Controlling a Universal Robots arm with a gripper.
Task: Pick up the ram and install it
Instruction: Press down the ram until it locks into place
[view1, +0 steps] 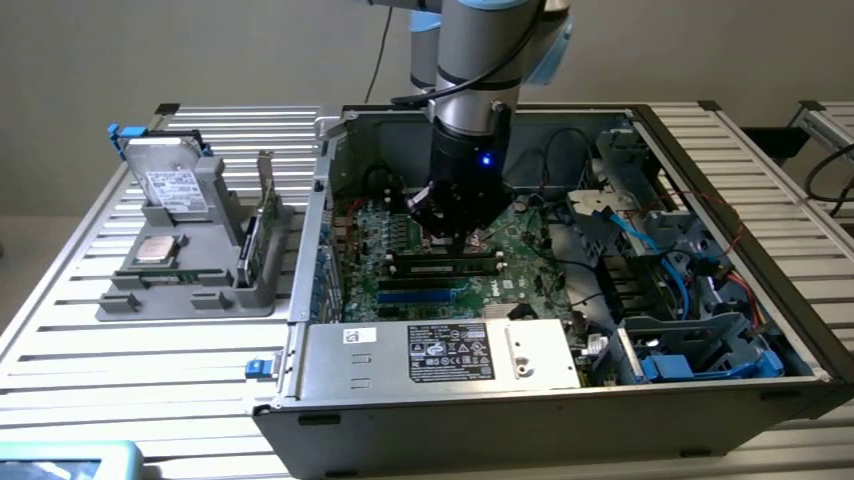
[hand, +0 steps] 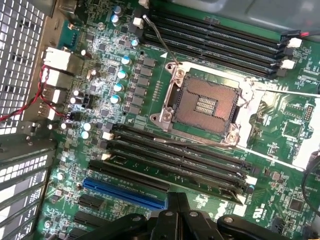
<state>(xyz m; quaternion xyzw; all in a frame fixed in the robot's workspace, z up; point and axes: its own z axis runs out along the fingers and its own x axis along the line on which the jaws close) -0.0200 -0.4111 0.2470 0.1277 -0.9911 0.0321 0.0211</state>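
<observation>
Slatted metal table (view1: 134, 345) under open computer case (view1: 534, 400), grey parts holder (view1: 194, 285).

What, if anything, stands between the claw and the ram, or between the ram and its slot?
Nothing visible. The shut claw hangs right over the ram, which already lies along the black motherboard slots; whether it is fully seated cannot be told.

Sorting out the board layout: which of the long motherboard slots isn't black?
The blue slot, just ahead of the shut gripper. The long slots alongside it are all black.
</observation>
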